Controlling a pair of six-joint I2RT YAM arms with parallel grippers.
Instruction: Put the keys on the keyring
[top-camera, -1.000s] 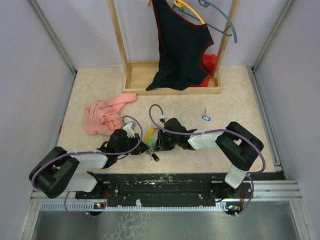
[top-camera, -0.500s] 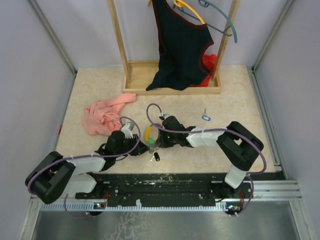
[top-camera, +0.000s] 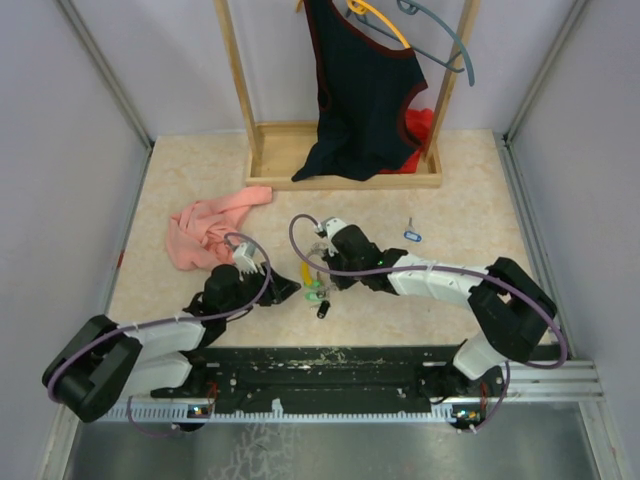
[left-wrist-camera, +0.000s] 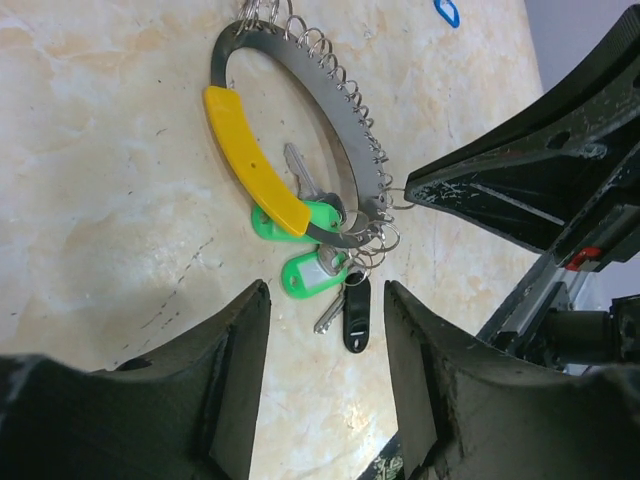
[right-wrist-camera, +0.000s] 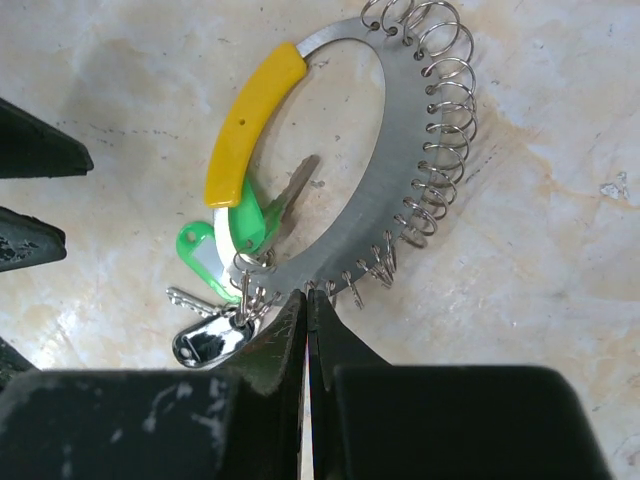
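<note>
Nearest the bases, the black key (top-camera: 322, 309) and the green keys (right-wrist-camera: 243, 226) bunch at the near end of the keyring (right-wrist-camera: 390, 200). It lies flat on the table (top-camera: 470, 190), long axis roughly near-to-far, with the yellow piece (right-wrist-camera: 250, 120) on its left side. The left gripper (left-wrist-camera: 325, 292) is just left of it, jaws apart and empty. The right gripper (right-wrist-camera: 305, 300) is on its right, jaws together with the tips against the band's edge. I can't tell if it's really pinching, but right's closer. The lone blue key (top-camera: 411, 236) sits farther back right, well apart.
</note>
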